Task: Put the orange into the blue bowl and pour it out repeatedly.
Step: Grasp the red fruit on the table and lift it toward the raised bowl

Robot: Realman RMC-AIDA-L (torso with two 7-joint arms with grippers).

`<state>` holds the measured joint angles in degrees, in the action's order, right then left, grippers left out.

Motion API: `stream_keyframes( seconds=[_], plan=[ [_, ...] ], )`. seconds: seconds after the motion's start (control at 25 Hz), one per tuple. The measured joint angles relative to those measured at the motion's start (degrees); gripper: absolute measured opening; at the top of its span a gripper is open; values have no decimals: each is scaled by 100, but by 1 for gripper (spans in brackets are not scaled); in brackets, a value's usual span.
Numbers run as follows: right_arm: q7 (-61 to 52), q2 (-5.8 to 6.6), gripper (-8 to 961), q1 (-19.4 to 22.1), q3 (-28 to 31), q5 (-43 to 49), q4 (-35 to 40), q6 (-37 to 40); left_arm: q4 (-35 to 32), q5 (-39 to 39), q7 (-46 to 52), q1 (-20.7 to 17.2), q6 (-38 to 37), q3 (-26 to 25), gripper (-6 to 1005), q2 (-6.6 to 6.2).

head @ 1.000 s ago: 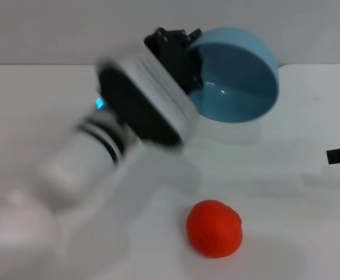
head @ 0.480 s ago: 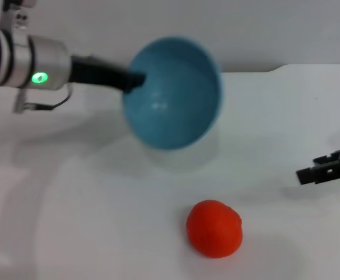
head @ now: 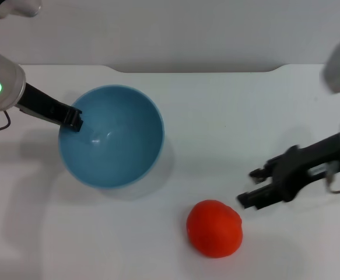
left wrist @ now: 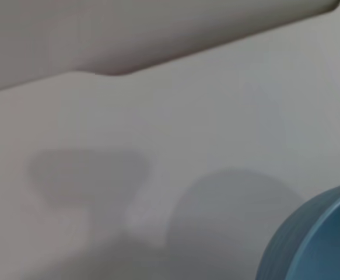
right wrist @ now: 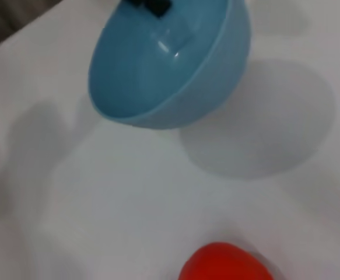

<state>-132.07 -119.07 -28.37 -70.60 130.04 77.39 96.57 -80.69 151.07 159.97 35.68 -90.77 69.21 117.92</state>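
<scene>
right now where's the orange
In the head view the orange lies on the table near the front, apart from the bowl, with the open right gripper just beside it.

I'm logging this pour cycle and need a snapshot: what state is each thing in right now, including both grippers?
blue bowl: empty, mouth up, slightly tilted, held off the table by its rim.
orange: out of the bowl, lying free on the table.
left gripper: shut on the bowl's rim.
right gripper: open, beside the orange, not touching it.
</scene>
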Motion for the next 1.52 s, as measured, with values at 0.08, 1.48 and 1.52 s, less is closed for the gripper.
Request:
stream_keyframes(
  seconds=[0.08,1.48,1.52],
  plan=[
    [63,2,633,-52,-525,0,-83,-354,-132,-9,10,-24,-103,3,-1,1],
    [-78,-2,448,-754,-2095,-50,-1867,-1701,-242,17,-8,26,-48,525,0,14],
    [-78,-2,429,-730,-2084,-53,-1849,-1702,-239,19,-8,26,-34,538,0,16]
  ],
)
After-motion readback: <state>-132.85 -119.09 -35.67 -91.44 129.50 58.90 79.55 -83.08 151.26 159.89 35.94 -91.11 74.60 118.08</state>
